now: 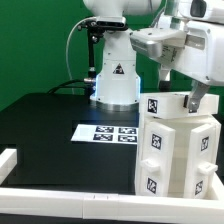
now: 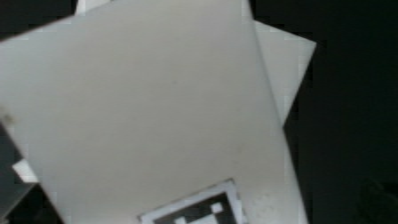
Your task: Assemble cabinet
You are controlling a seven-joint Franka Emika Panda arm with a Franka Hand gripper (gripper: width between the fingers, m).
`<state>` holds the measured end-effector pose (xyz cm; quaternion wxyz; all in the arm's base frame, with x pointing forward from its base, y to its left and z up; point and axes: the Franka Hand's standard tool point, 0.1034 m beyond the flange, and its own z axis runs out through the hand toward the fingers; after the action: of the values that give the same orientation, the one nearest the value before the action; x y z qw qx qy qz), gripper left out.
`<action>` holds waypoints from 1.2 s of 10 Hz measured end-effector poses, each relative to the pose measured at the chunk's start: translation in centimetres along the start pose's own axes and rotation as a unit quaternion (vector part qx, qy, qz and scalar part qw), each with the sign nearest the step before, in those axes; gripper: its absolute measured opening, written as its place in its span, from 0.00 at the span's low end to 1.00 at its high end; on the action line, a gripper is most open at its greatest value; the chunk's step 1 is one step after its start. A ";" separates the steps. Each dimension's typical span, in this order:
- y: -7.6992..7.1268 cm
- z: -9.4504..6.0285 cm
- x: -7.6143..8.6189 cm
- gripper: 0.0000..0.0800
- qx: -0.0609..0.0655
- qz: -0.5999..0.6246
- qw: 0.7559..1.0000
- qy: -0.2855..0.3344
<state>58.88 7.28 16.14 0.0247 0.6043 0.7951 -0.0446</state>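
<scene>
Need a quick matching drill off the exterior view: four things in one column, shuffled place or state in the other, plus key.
Things:
1. cabinet
2. marker board
3. gripper
4. border rail

Descriptions:
A. flat on the black table, middle of the view
B. tall white body at the exterior view's right
C. low white strip along the near edge
D. right above the tall body's top

Pairs: 1-B, 2-A, 3-D, 4-C

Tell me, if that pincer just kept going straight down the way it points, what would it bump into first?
Most likely the cabinet. The pincer points down at its top, and the wrist view is nearly filled by a white panel. Whether they already touch is unclear.
</scene>
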 end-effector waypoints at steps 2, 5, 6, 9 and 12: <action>0.0 0.0 -0.2 0.69 0.000 0.034 0.999 0.000; -0.1 0.1 -0.9 0.69 -0.016 0.197 0.980 0.006; -0.4 0.1 -1.0 0.69 -0.022 0.271 0.962 0.008; -0.4 0.1 -1.6 0.69 0.005 0.476 0.880 0.002; 1.8 -0.7 -1.6 0.69 0.069 0.645 0.760 -0.038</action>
<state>61.07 6.27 16.90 0.0362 0.9722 0.2102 -0.0962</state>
